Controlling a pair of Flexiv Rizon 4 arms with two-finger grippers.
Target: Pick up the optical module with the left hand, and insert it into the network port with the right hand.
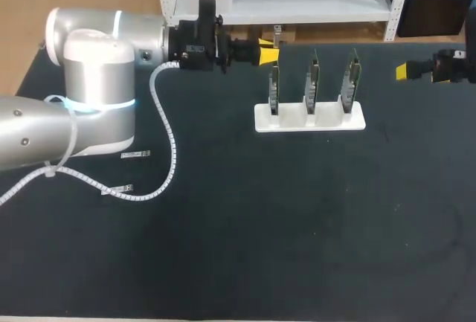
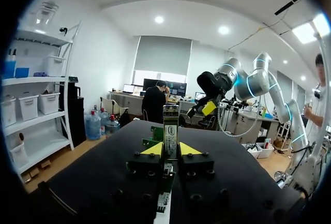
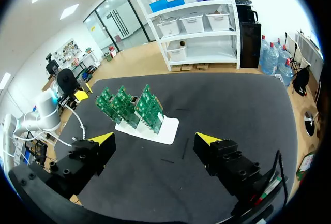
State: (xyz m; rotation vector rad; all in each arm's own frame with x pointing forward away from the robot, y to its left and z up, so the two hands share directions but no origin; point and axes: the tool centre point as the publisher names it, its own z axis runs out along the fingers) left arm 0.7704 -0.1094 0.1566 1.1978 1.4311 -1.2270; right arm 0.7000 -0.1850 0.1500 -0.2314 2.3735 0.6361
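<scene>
Optical module (image 2: 170, 125) was noted upright, clamped between the left gripper (image 2: 170, 150) tips, likely presented for handover. Right gripper (image 3: 155, 140) was found spread wide, empty, well apart from the circuit boards (image 3: 129, 105)

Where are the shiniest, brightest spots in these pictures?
Head view: the left arm gleams silver, its blue ring glowing. Left wrist view: the optical module in the left hand is evenly lit, its pale label brightest. Right wrist view: the black table looks dull, without glare.
</scene>
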